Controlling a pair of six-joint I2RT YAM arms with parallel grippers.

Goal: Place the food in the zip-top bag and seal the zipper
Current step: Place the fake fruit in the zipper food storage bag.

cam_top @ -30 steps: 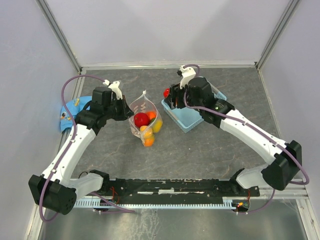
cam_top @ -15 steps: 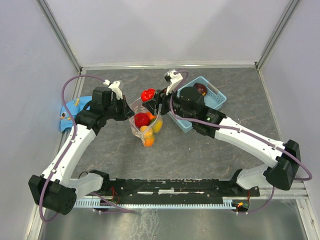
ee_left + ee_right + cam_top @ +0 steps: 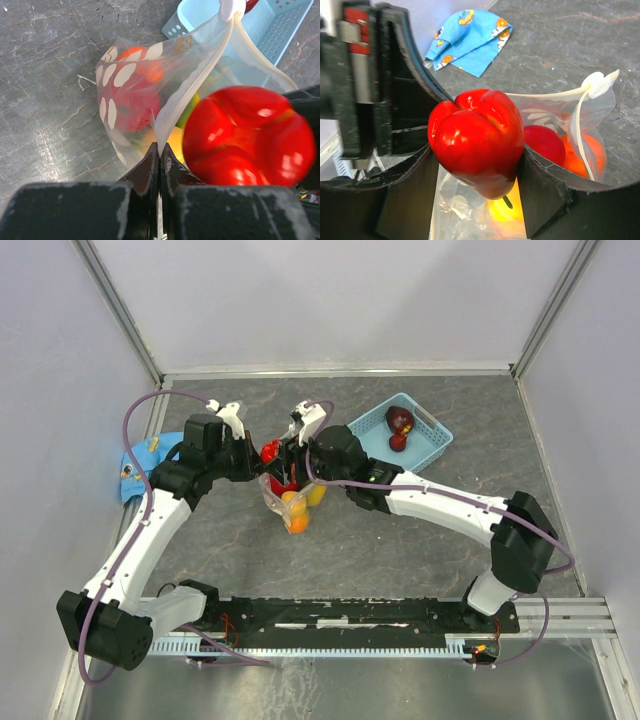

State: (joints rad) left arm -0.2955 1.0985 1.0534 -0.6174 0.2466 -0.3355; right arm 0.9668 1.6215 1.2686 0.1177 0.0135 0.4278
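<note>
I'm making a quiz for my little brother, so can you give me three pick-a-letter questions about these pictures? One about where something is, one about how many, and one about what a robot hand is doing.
1. The left gripper is: A wide open; B shut on the zip-top bag edge; C shut on a banana.
2. How many toy foods lie in the blue basket? A none; B two; C six.
3. Where is the red pepper? A in the basket; B in the left gripper; C held by the right gripper, above the bag's mouth.

Answers: 1 B, its jaws pinch the clear plastic. 2 B, one dark maroon piece and one small red piece. 3 C, black fingers press both its sides over the open bag.
</note>
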